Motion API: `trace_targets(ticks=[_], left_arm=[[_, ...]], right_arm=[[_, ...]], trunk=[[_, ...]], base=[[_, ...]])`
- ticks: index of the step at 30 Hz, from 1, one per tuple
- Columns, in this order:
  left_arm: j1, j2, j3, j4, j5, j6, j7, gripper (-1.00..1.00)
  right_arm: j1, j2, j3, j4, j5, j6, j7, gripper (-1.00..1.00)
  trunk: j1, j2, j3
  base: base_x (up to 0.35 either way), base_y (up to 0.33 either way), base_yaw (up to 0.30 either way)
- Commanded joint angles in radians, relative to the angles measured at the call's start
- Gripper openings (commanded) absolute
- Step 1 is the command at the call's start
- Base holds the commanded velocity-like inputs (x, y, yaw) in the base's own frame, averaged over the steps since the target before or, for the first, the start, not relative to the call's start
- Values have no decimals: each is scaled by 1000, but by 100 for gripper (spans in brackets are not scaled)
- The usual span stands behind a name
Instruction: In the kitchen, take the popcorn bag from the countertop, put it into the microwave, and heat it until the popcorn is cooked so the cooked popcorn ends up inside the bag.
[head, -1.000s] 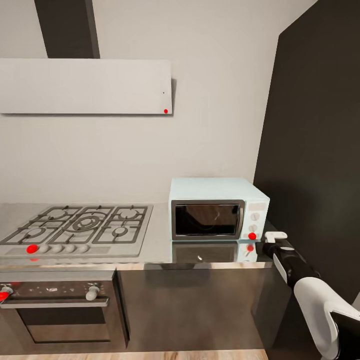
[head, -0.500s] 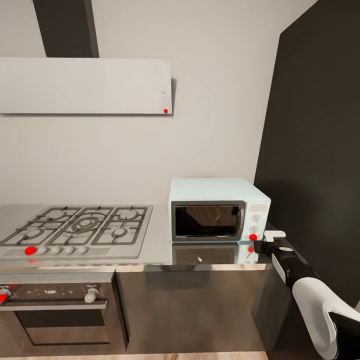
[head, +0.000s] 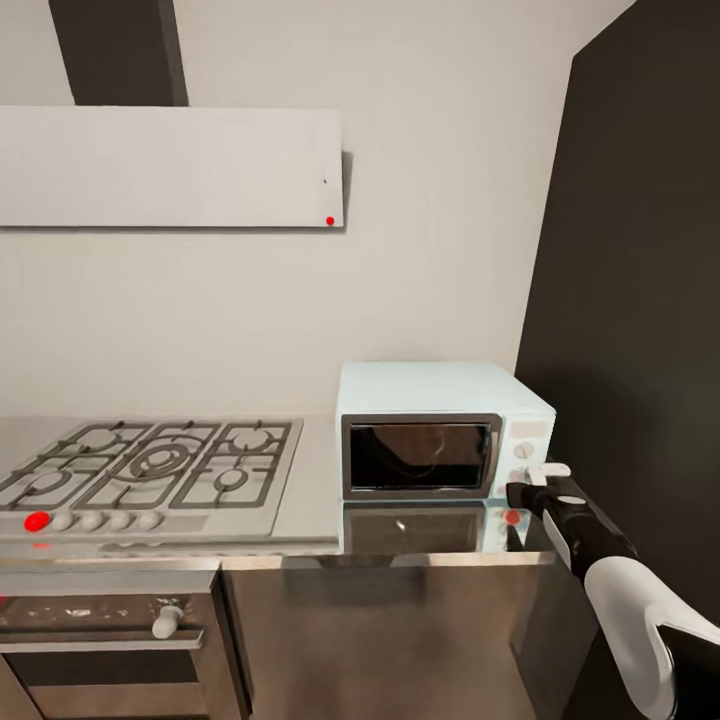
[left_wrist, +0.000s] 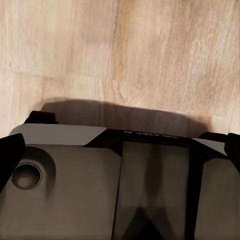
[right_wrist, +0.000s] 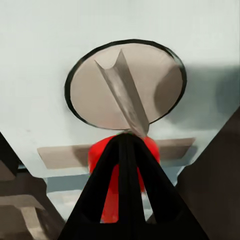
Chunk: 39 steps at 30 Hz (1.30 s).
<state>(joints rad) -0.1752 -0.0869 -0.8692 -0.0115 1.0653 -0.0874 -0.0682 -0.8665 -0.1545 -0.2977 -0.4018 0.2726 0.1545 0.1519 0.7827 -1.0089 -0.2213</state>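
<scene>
Sitting at the countertop's (head: 310, 470) right end, the microwave (head: 440, 430) has its door shut. Our right gripper (head: 532, 484), fingers pressed together, noses its red dot (right_wrist: 122, 160) below the knobs (right_wrist: 125, 85), probably to start heating.

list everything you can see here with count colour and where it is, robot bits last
microwave: 1, pale mint-blue with dark glass door, on the countertop's right end
knobs: 2, pale round, on the microwave panel
red dot: 1, below those knobs
countertop: 1, grey steel, over dark cabinets
gas hob: 1, steel with dark grates, left of the microwave
oven: 1, dark, below the hob
hood: 1, white, on the wall
tall cabinet: 1, dark, far right
floor: pale wood
right gripper: shut, at the microwave's panel
</scene>
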Motion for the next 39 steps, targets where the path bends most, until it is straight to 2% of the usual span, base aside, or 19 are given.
trace_targets(ticks=[1,14,35,39], left_arm=[[-1,-1,-8,2,11,-3,-5,100],[-1,-1,-8,2,11,-3,-5,100],[-1,-2,-8,2,10,-3,-4,100],[-1,-2,-8,2,10,-3,-5,100]], right_arm=[[-5,1,-11,-5,12,5,6,-100],[-5,0,-11,-5,14,5,6,-100],[-5,1,-9,-6,22,8,7,-100],[-5,1,-9,-7,22,8,30,-100]], trunk=[[1,0,-1],[1,0,-1],[1,0,-1],[1,0,-1]], base=[[37,0,0],[-22,0,0],[-339,0,0],[-344,0,0]])
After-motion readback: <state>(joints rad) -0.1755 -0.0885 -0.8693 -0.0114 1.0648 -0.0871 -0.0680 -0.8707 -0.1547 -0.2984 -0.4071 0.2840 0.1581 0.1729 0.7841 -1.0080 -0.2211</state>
